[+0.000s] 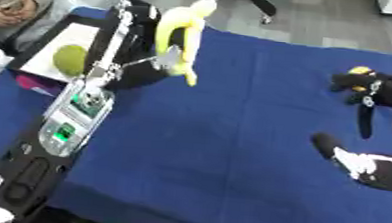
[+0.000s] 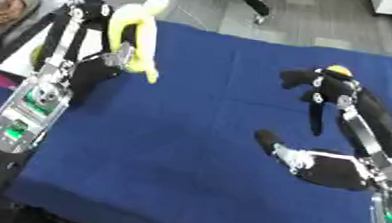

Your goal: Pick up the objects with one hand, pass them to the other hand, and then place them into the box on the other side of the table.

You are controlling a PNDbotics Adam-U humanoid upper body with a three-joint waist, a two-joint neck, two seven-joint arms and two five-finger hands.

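Observation:
A yellow banana-shaped object (image 1: 181, 26) is held above the blue cloth at the far left, one end pointing up. My left hand (image 1: 142, 16) is shut on it, the forearm (image 1: 97, 75) running up from the lower left. Just left of it lies the box (image 1: 49, 37), a white tray with a dark rim, with a green round object (image 1: 70, 58) inside. My right hand (image 2: 324, 86) hovers over the right side of the cloth, far from the banana. It is open with its fingers (image 2: 315, 118) relaxed and hanging. A small yellow spot (image 2: 336, 70) shows at its far edge.
The blue cloth (image 1: 232, 136) covers the table. The black and white shape (image 2: 314, 165) above the cloth is my right hand's thumb, spread out. A person sits at the far left corner beyond the box. Grey floor lies beyond the far edge.

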